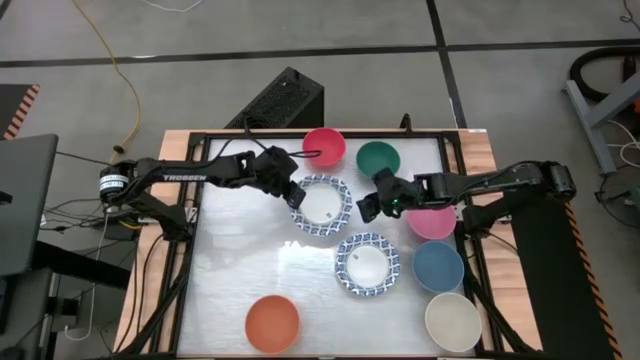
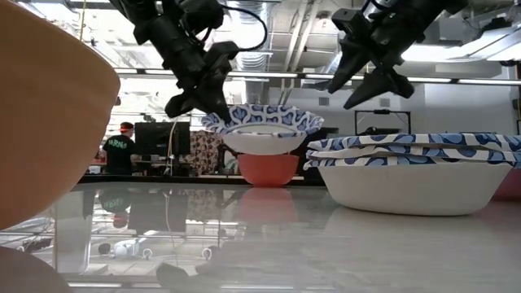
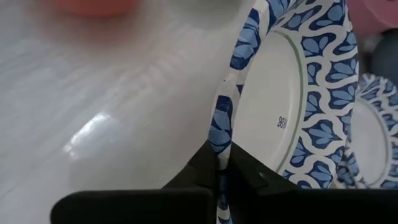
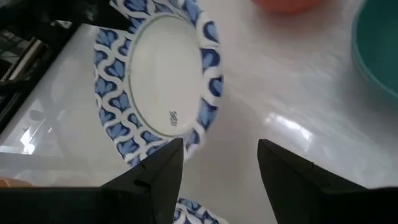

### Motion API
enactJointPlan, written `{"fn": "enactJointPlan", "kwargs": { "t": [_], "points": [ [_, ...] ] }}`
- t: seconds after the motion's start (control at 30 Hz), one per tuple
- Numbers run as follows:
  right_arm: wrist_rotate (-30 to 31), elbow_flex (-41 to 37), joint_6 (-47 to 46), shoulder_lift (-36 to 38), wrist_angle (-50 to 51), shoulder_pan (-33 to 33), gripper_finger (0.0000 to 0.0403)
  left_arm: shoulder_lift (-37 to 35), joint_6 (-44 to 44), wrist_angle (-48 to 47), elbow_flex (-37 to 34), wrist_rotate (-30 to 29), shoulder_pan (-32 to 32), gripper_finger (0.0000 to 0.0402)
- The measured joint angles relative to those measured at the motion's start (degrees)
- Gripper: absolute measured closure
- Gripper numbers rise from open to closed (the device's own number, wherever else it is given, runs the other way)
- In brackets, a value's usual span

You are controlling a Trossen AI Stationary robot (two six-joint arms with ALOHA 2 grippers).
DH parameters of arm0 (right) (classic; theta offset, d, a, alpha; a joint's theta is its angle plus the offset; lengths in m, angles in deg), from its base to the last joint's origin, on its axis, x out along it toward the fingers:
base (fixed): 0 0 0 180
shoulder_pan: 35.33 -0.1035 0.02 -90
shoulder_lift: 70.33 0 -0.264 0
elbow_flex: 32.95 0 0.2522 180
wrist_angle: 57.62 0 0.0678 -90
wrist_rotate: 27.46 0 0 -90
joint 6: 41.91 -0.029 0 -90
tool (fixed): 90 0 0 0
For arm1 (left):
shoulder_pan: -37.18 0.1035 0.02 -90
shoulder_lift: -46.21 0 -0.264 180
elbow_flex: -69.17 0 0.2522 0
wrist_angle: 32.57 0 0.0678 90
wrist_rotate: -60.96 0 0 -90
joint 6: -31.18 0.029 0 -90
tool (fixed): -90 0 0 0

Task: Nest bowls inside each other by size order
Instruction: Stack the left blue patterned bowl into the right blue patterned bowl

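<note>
Glossy white counter [image 1: 240, 255] carries the work, with a concrete floor around it. A patterned bowl [image 1: 322, 203] hangs lifted above the counter, the left pincer [image 1: 292, 193] pressed together on its rim, thin edge caught between the tips in the left wrist view. To do this well, I judge the bowl should stay level and travel over the stacked patterned bowls [image 1: 367, 264] nearby before release, since the edge grip is slim. The right pincer [image 1: 368, 207] hovers spread, holding nothing, just beside the lifted bowl. Plain bowls ring the edges: red [image 1: 323, 146], teal [image 1: 378, 158], pink [image 1: 432, 222], blue [image 1: 438, 266], cream [image 1: 452, 321], orange [image 1: 272, 323]. Beyond, a person sits at monitors.
</note>
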Motion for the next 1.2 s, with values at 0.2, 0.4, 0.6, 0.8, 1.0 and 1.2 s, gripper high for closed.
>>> {"fn": "enactJointPlan", "kwargs": {
  "t": [0.2, 0.4, 0.6, 0.8, 1.0, 1.2],
  "points": [
    [4.2, 0.0, 0.6, 0.0, -1.1, 0.0, 0.0175, 0.0, -2.3, 1.3, 1.6, -0.4, 0.0, 0.0400],
    [6.8, 0.0, 1.5, 0.0, -1.9, 0.0, 0.0175, 0.0, -5.3, 2.5, 2.0, -2.5, 0.0, 0.0400],
    [7.2, 0.0, 2.4, 0.0, -1.9, 0.0, 0.0175, 0.0, -7.4, 6.4, 2.1, -2.5, 0.0, 0.0400],
    [8.7, 0.0, 2.5, 0.0, -1.9, 0.0, 0.0175, 0.0, -8.1, 7.7, 2.1, -1.4, -0.2, 0.0400],
    [9.0, 0.0, 3.4, 0.0, -1.9, 0.0, 0.0185, 0.0, -8.2, 8.5, 2.1, -1.3, -1.0, 0.0400],
    [9.0, 0.0, 2.7, 0.0, -1.8, 0.5, 0.0238, 0.0, -8.4, 10.5, 2.1, -1.4, -1.6, 0.0400]
  ]
}}
